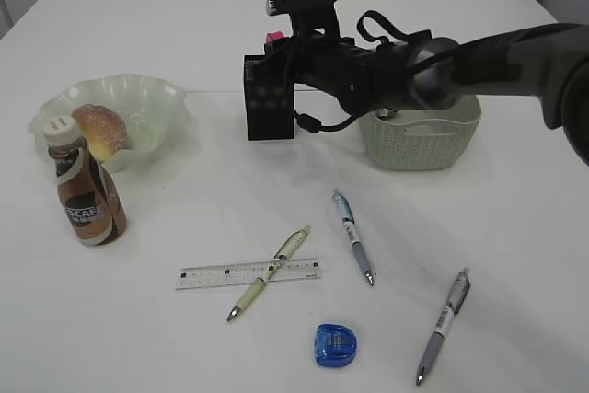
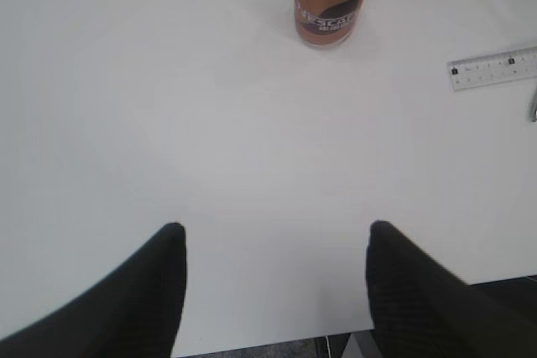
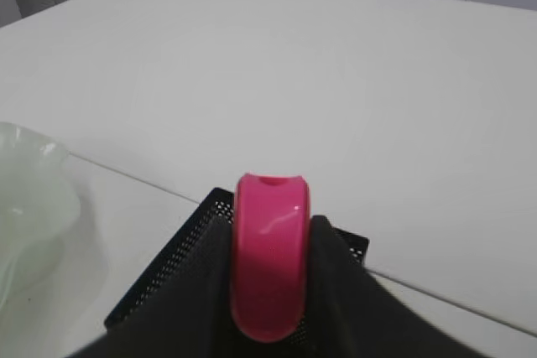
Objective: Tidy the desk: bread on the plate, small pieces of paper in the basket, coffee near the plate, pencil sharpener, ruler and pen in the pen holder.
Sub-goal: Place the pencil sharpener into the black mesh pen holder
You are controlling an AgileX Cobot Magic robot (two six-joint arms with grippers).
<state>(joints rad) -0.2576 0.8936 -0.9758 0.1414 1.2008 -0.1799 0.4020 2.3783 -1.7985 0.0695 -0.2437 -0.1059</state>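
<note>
Your right gripper [image 3: 270,291] is clamping a pink pencil sharpener [image 3: 270,249] between its fingers, and it is holding it just above the open top of the pen holder [image 1: 269,98]. Behind the right arm the basket [image 1: 423,140] is standing on the desk [image 1: 276,6]. Your left gripper [image 2: 273,291] is hanging with its jaws apart and nothing between them, over a bare part of the desk. The coffee [image 1: 87,190] is standing upright beside the plate [image 1: 156,103], and the bread [image 1: 101,131] is lying in the plate. Near the front, the ruler [image 1: 248,274] is lying flat with a green pen [image 1: 270,273] across it. A blue pen [image 1: 353,236], a grey pen [image 1: 444,326] and a blue pencil sharpener [image 1: 335,344] are lying nearby.
</note>
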